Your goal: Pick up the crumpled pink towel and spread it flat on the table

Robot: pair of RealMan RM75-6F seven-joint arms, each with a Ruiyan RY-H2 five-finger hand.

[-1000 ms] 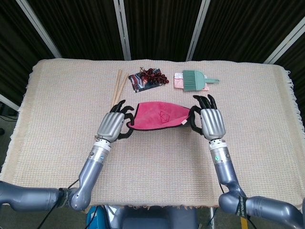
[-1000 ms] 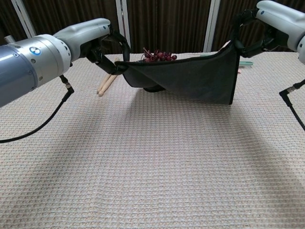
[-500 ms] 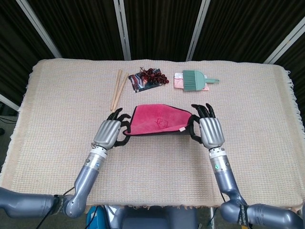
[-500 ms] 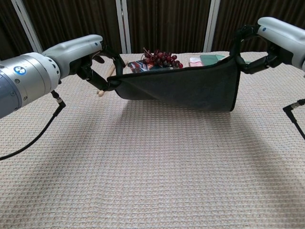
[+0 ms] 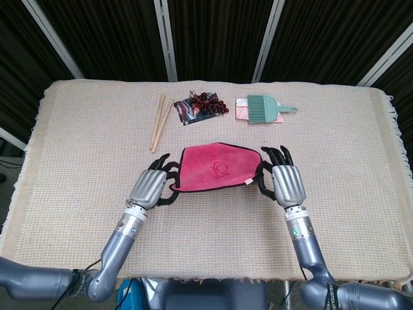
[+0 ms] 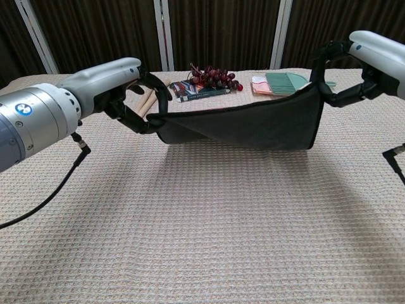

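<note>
Head view shows the pink towel (image 5: 216, 167) stretched out between both arms, its long axis running left to right across the table (image 5: 77, 142). Left robot hand (image 5: 152, 185) pinches the towel's left end, and the right robot hand (image 5: 284, 177) pinches the right end. From the chest camera the cloth hangs clear of the table (sagging in the middle, its right corner drooping lowest), near the table's middle.

Pink towel (image 5: 216, 168), dark-edged, you have stretched between both hands, lifted clear of table; one corner pinched each side, lower edge sagging, right side hanging lower in chest view (image 6: 253, 123), looks dark there.
</note>
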